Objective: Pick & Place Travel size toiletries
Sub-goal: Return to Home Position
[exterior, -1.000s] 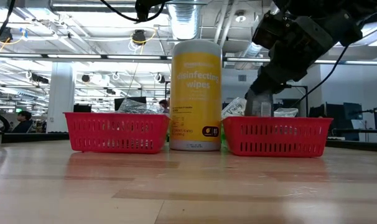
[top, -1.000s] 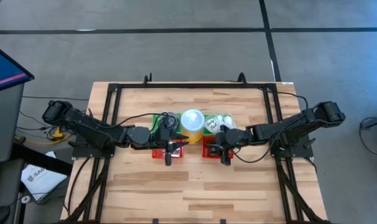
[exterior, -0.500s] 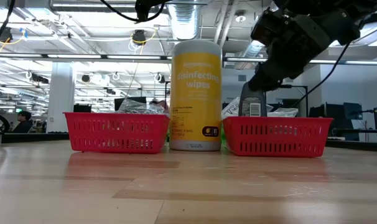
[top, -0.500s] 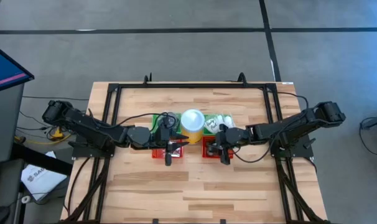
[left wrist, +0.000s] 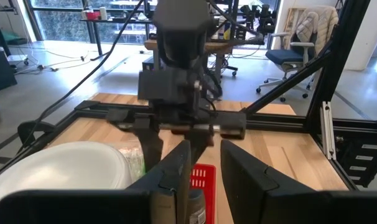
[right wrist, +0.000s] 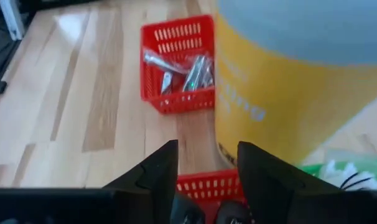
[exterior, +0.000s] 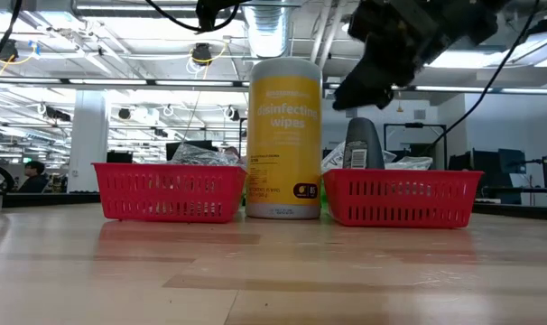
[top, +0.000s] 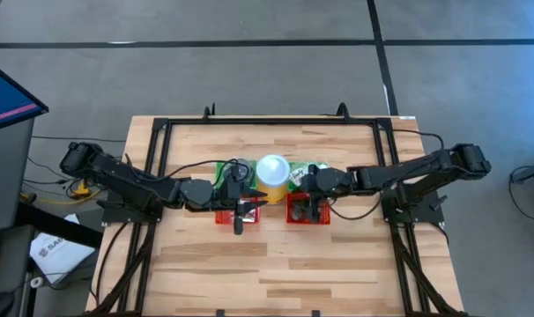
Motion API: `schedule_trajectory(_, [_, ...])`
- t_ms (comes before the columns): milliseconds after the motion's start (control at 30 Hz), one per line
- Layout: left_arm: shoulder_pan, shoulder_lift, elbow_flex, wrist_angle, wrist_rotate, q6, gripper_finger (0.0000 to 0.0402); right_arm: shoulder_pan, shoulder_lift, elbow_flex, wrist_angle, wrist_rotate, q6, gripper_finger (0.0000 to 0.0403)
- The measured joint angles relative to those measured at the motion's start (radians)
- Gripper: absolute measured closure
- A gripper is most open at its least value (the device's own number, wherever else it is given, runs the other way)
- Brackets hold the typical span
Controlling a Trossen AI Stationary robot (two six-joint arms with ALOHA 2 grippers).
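The left gripper [top: 239, 220] hangs over the left red basket [exterior: 170, 191] on the worktop [top: 276, 264]. Its fingers [left wrist: 173, 177] stand apart and hold nothing. Silvery tubes [right wrist: 188, 71] lie in a loose heap inside that basket. Just to the right of it stands the yellow wipes canister [exterior: 284, 135], upright between the two red baskets. The right red basket [exterior: 402, 199] sits next, with a dark grey deodorant [exterior: 362, 149] standing upright at its left end. The right gripper [top: 313, 210] hovers above this basket, clear of the deodorant, its fingers [right wrist: 263, 171] spread and empty.
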Motion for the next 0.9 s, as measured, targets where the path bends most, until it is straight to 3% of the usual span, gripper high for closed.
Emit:
schedule_trajectory(267, [0.0,0.0,0.0,-0.008,0.0,0.013,0.0321,0.009,-0.151,0.009,-0.038,0.004,-0.039,0.0255])
schedule_trajectory(467, [0.009,-0.018,-0.053,0.001,-0.004,0.042,0.0321,0.067,-0.277,0.009,-0.07,0.071,-0.074,0.0252])
schedule_trajectory(700, [0.015,-0.177,-0.186,0.033,-0.021,0.01,0.0321,0.189,-0.358,-0.016,-0.128,0.289,-0.089,0.0248])
schedule_trajectory(900, [0.013,-0.342,-0.357,0.137,-0.056,-0.003,0.0321,0.269,-0.489,-0.143,-0.12,0.382,-0.019,0.0256])
